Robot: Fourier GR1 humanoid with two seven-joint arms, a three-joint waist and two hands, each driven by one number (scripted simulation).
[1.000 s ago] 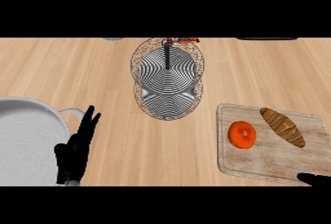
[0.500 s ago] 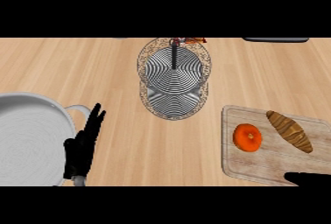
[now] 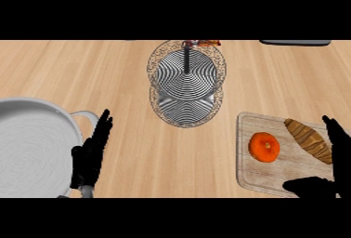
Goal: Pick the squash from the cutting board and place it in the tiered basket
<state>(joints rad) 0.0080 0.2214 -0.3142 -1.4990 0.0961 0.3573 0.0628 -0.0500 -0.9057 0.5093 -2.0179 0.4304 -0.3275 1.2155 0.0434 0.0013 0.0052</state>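
**Squash on the cutting board, right hand over the board's right edge**

Wooden counter (image 3: 123, 74), filling the whole head view. At its left edge, a large white pot (image 3: 31, 144) with a handle toward the counter's middle. Near the far edge, at the middle, the tiered basket (image 3: 186, 83) of wire, seen from above as two round tiers one over the other, with a dark post in the centre. Near the right front corner, the cutting board (image 3: 257, 179) of pale wood. On the board, toward its right edge, a brown long bread (image 3: 310, 139), lying slanted. Left of the bread, apart from it, the orange squash (image 3: 264, 147), round, in the middle of the board's left half.

Left hand (image 3: 90, 155), just beside the pot's handle, at the front edge, fingers straight and pressed together, pointing away, holding nothing. Right hand (image 3: 336, 172), at the board's right edge, spread wide: fingers up along the edge, thumb over the board's front right corner. Squash not touched by either hand.
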